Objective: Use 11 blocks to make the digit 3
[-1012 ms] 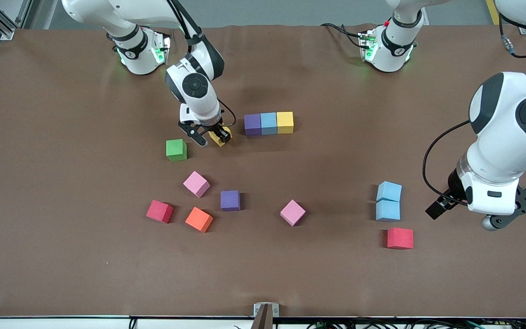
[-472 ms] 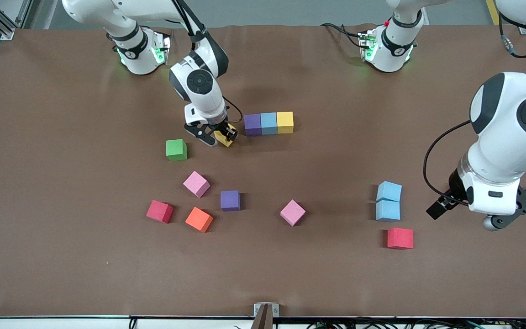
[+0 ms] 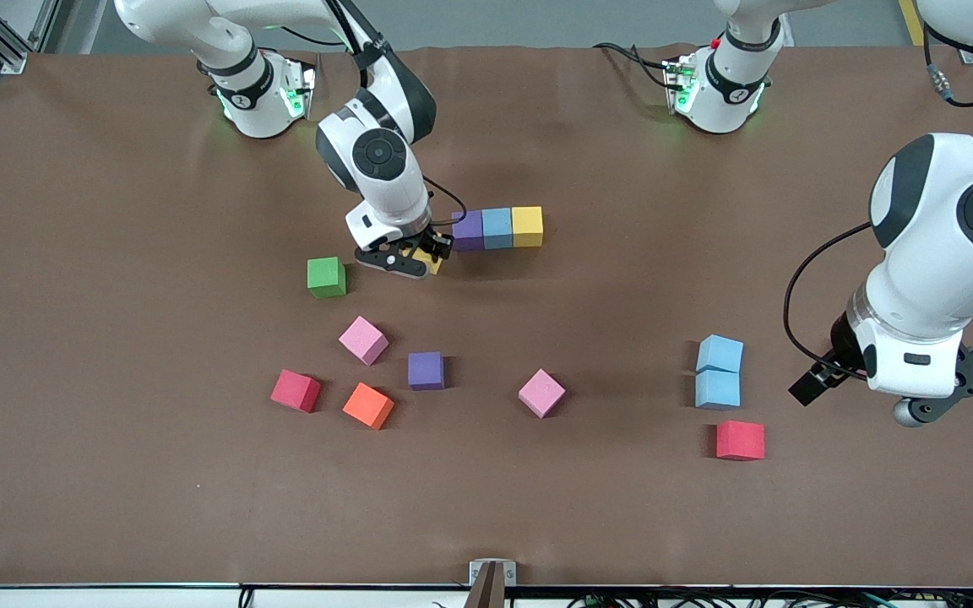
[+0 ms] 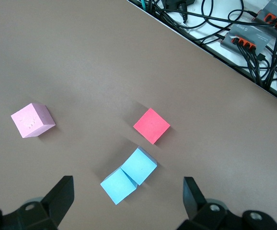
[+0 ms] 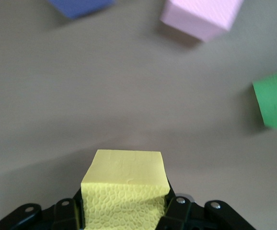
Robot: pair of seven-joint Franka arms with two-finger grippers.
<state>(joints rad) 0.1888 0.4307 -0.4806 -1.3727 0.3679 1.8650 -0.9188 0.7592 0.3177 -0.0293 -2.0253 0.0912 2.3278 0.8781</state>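
While the right gripper (image 3: 421, 257) clamps the small yellow foam cube (image 5: 124, 189) by two flat sides, up over the table beside the purple end of the purple, light-blue and yellow cube row (image 3: 497, 228), you should expect it light and squashy, so squeeze gently. Your left gripper (image 4: 124, 201) waits, spread wide, above two touching light-blue cubes (image 4: 129, 175).

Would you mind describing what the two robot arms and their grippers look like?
Both arms are glossy white with rounded shells and black joint caps and bands. Green lights glow at their bases, and black cables run along them. The right gripper has black fingers on a black bracket with silver screws. The left gripper has two dark, wedge-shaped fingers; its wrist carries a black flange.
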